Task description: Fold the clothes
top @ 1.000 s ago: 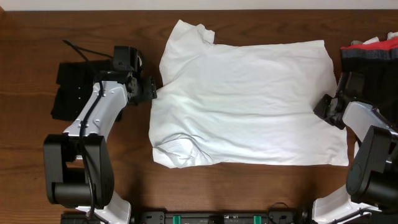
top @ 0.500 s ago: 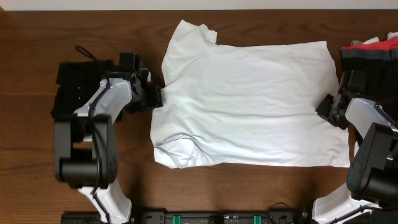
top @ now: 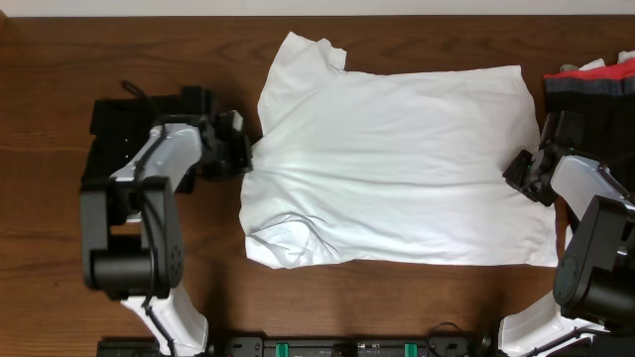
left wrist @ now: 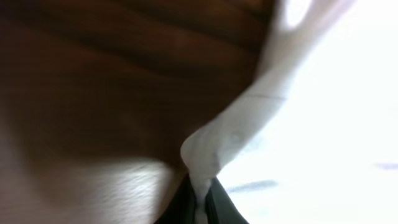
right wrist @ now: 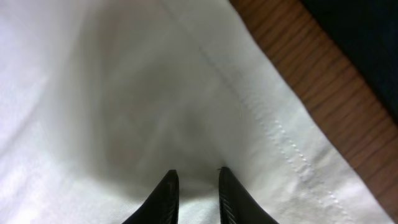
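White T-shirt (top: 392,164) lies spread flat mid-table, sleeve end toward 9 o'clock, hem toward 3. Left gripper (top: 246,154) sits at its 9 o'clock edge, clamped tight on a raised peak of cloth. Right gripper (top: 523,177) is at the 3 o'clock hem, fingers w/ a narrow gap over the fabric; can't tell if cloth is nipped. Fabric is soft, plain, lightly creased, w/ a stitched hem; sleeves bunch at 11 and 7. Dark wood-grain table (top: 60,228). Both arms are low, wrists pointing inward at the shirt.
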Tool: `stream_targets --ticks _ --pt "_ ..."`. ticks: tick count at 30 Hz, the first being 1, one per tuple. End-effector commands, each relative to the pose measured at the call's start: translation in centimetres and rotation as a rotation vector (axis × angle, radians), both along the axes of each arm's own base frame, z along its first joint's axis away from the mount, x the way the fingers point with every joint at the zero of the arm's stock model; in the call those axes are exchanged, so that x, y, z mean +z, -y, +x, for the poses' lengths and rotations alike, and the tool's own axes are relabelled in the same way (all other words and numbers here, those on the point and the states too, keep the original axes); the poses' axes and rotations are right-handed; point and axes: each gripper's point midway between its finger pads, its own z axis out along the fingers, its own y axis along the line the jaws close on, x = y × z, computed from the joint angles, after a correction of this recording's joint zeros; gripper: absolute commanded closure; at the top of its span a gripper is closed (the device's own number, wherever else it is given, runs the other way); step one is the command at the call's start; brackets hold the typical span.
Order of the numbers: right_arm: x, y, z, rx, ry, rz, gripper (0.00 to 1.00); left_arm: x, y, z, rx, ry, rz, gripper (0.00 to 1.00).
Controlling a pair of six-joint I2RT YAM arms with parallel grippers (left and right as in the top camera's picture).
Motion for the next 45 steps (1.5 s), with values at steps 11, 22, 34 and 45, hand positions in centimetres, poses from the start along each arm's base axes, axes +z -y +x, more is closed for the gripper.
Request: stream_targets --ticks 11,22,34,45 --pt "-2.4 -0.6 -2.7 -0.011 -0.119 0.032 0.78 5.1 -5.2 0.4 0.068 0.128 0.184 0.39" --pt "-2.4 -1.2 -2.6 0.003 -0.112 0.063 0.69 6.3 -1.4 8.1 -0.003 0.444 0.078 0.35" --pt "-1.1 -3.4 -0.9 0.091 -0.023 0.173 0.45 0.8 0.8 11.9 -0.044 0.515 0.075 0.48" --pt "9.4 -3.9 1.5 0.166 0.276 0.122 0.43 -1.9 0.8 13.0 -0.040 0.533 0.074 0.70"
